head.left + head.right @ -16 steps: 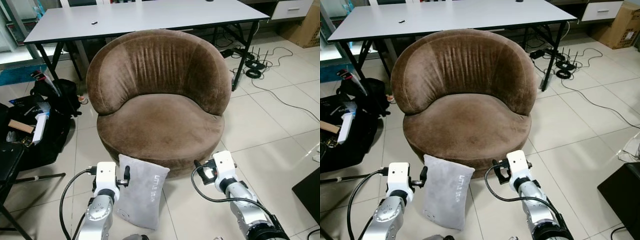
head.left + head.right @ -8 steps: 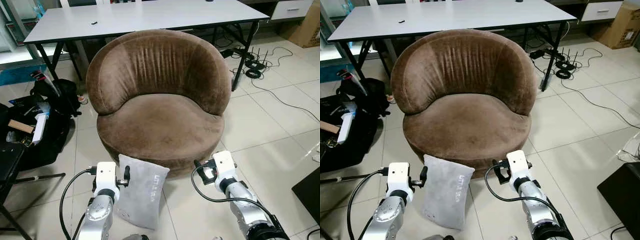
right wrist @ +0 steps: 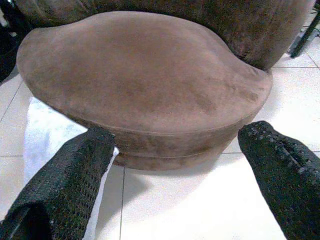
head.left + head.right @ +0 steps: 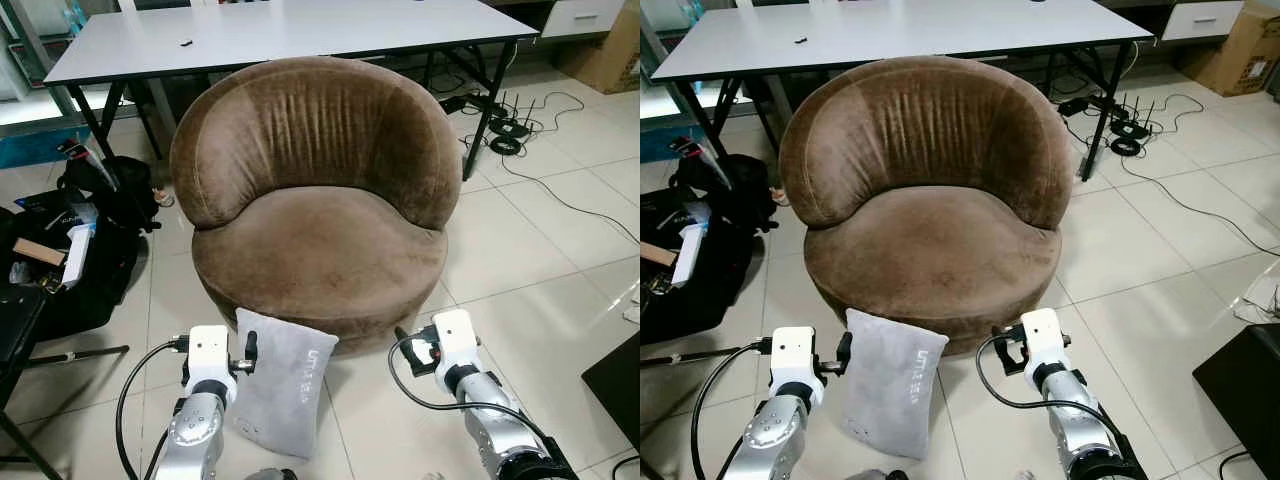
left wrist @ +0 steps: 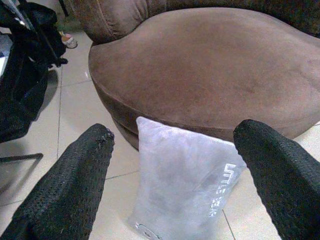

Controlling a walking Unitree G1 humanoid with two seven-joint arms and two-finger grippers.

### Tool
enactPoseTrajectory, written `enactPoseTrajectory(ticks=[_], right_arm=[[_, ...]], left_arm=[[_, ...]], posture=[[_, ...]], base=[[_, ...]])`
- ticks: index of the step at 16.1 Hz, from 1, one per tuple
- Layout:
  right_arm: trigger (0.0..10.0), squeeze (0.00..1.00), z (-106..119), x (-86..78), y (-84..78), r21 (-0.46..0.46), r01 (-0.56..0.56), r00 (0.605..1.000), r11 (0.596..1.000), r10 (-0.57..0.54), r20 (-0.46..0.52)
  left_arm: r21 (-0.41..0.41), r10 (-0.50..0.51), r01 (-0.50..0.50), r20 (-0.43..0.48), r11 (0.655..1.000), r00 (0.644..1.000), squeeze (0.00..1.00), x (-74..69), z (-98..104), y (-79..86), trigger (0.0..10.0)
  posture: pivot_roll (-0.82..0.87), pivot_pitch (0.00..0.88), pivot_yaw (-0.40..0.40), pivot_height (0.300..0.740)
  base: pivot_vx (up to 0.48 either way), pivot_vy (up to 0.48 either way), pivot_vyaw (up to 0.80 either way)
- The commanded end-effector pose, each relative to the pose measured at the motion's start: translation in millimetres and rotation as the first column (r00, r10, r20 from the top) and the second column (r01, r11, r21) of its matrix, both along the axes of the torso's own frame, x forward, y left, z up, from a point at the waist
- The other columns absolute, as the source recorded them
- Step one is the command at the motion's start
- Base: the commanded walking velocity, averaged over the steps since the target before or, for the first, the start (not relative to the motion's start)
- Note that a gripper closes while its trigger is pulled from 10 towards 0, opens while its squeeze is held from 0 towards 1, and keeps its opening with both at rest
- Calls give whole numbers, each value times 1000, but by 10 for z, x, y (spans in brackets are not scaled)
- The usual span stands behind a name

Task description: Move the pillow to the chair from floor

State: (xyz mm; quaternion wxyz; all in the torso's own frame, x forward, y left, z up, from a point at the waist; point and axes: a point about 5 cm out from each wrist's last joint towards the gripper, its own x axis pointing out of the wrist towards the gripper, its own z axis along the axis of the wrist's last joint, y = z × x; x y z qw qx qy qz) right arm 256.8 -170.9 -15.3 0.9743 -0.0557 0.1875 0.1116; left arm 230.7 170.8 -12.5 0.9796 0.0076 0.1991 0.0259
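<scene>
A grey pillow (image 4: 283, 385) stands on the tiled floor and leans against the front of the round brown chair (image 4: 320, 250). My left gripper (image 5: 175, 137) is open just before the pillow's left edge, its black fingers (image 5: 75, 170) spread narrower than the pillow (image 5: 185, 185). My right gripper (image 3: 179, 134) is open too. It hovers low over the floor to the pillow's right, facing the chair's base (image 3: 165, 155). The pillow's edge (image 3: 47, 140) shows beside one of its fingers. The chair seat holds nothing.
A grey table (image 4: 280, 35) stands behind the chair. Black bags and clutter (image 4: 70, 250) lie on the floor at the left. Cables (image 4: 520, 130) run over the tiles at the back right. A dark object (image 4: 615, 385) sits at the near right.
My right gripper has drifted slightly to the right and back toward me. The pillow and the left gripper stay as they were.
</scene>
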Motion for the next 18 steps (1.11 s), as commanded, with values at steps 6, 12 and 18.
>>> enactPoseTrajectory(ticks=[6,12,18], right_arm=[[10000,1000,51,61,26,-12,-5,1000,1000,5,31],[10000,1000,85,79,44,-9,-10,999,1000,11,51],[10000,0,102,119,63,-45,-8,999,999,11,46]], left_arm=[[27,3,-3,-17,1000,1000,1000,-4,-32,18,10000],[24,-16,17,-16,1000,1000,1000,3,-30,10,10000],[11,1,-1,0,1000,1000,0,54,-3,11,10000]], posture=[[-91,0,56,740],[-91,0,55,740],[-91,0,58,740]], base=[[0,0,0],[0,0,0],[0,0,0]])
